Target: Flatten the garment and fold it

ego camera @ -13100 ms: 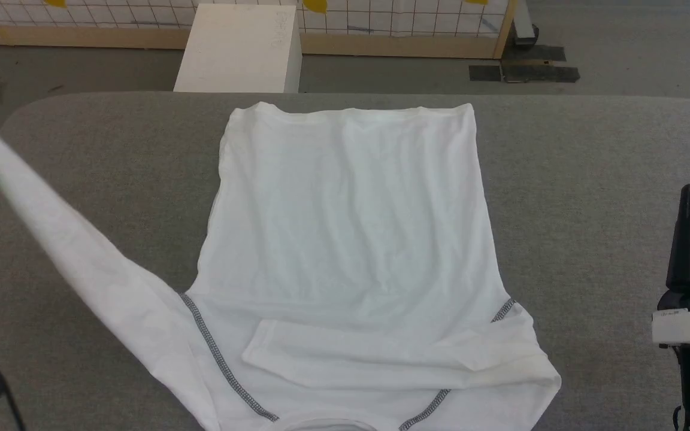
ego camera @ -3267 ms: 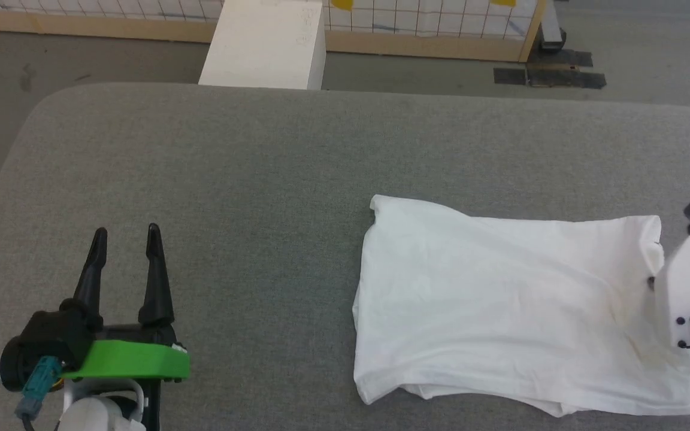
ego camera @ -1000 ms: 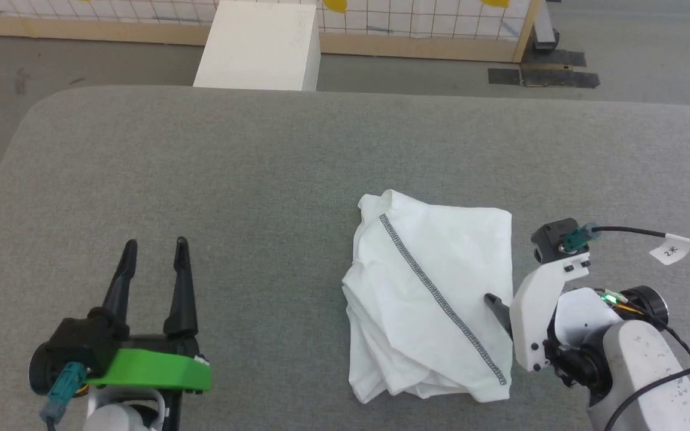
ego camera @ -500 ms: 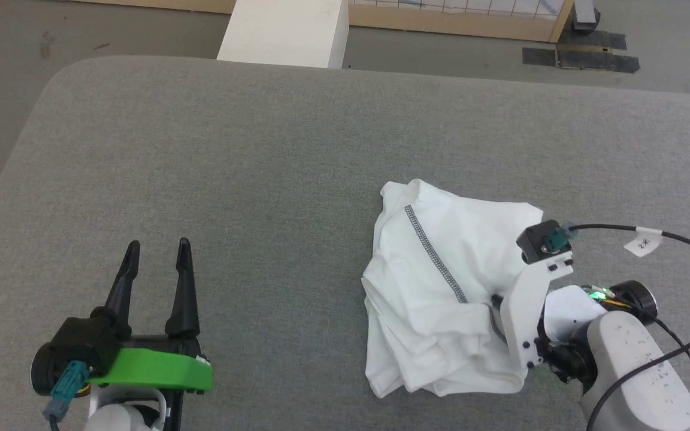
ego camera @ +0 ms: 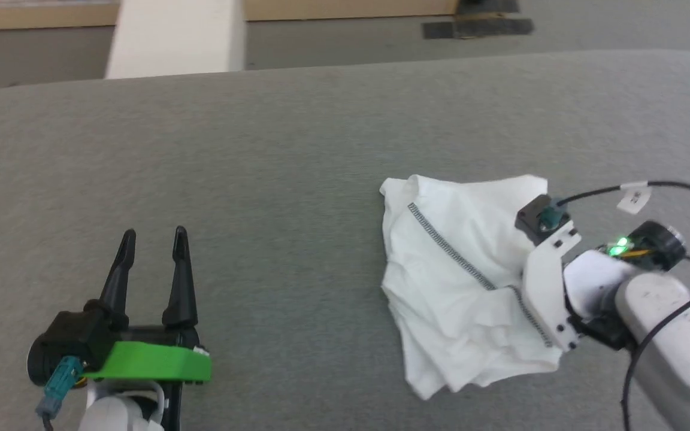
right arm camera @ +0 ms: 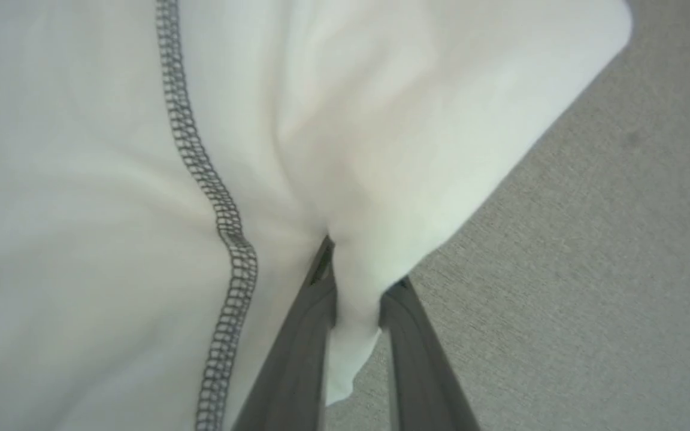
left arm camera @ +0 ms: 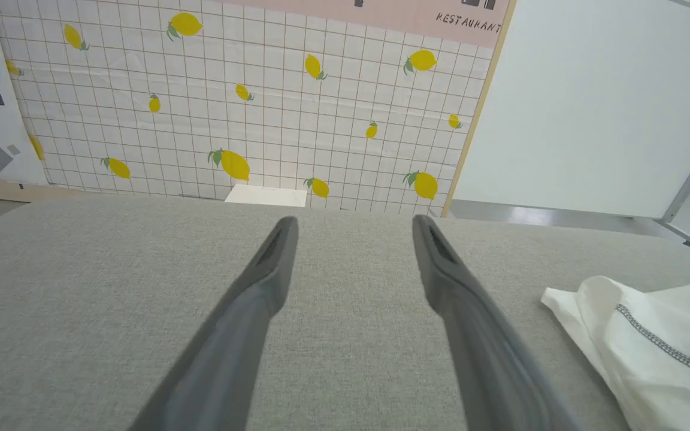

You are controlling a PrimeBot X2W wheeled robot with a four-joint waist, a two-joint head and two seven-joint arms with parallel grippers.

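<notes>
The right gripper is seen closed on a raised fold of the shirt; the white fabric is pinched between its two dark fingers, just beside the grey zigzag seam; the shirt is found bunched and roughly folded on the right part of the grey table; the left gripper is held with fingers spread and nothing between them, well apart from the shirt, at the near left; a white box is seen beyond the table's far edge.
</notes>
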